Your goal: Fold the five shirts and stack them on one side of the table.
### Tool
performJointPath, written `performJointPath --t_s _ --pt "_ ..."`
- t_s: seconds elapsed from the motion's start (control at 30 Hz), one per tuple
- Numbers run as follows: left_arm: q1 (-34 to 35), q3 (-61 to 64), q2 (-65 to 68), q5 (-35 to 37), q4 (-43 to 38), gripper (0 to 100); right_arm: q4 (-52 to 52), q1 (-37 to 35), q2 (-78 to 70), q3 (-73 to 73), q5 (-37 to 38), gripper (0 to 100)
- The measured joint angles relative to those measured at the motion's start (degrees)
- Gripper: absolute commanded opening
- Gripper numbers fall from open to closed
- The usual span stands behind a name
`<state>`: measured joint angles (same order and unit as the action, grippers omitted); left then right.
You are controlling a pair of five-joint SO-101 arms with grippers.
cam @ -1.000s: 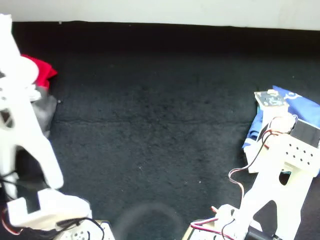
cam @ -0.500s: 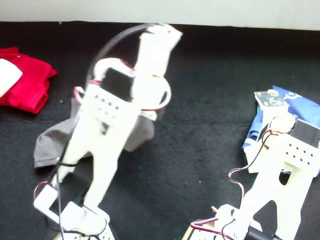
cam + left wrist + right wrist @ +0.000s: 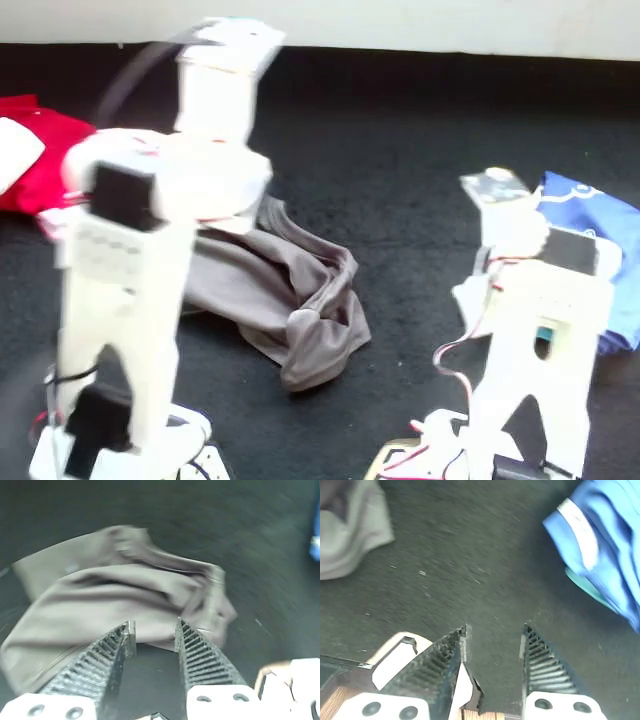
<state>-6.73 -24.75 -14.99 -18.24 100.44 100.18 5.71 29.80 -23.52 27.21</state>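
Note:
A crumpled grey shirt (image 3: 290, 290) lies in a heap on the black table, left of centre. My left gripper (image 3: 154, 636) hangs open high above the grey shirt (image 3: 115, 595), nothing between its fingers. The left arm (image 3: 150, 250) stands tall over the cloth in the high view. A red shirt (image 3: 45, 165) lies at the far left edge. A blue shirt (image 3: 600, 240) with teal under it lies at the right edge. My right gripper (image 3: 492, 640) is open over bare mat, between the grey shirt (image 3: 350, 530) and the blue shirt (image 3: 600, 555).
The black mat (image 3: 400, 150) covers the table, with open room in the middle and at the back. A pale wall runs along the far edge. The right arm (image 3: 530, 330) stands at the front right, next to the blue shirt.
The left arm swung from the far left toward the centre, dragging the grey shirt along, and the shirt now lies in a heap. The right arm shifted slightly left.

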Motion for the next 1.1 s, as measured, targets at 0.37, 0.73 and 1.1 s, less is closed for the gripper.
performJointPath --t_s 0.37,0.73,1.1 --pt "31.4 15.7 -11.5 -12.0 0.0 14 -1.9 -20.4 -22.3 11.3 -13.1 16.6" --pt "9.1 27.5 -10.5 -9.7 -1.3 19 0.2 -13.7 -25.2 18.9 -13.2 16.6" --pt "-14.4 16.0 12.7 13.1 -4.0 22 0.3 3.1 -17.0 13.9 -9.9 16.6"
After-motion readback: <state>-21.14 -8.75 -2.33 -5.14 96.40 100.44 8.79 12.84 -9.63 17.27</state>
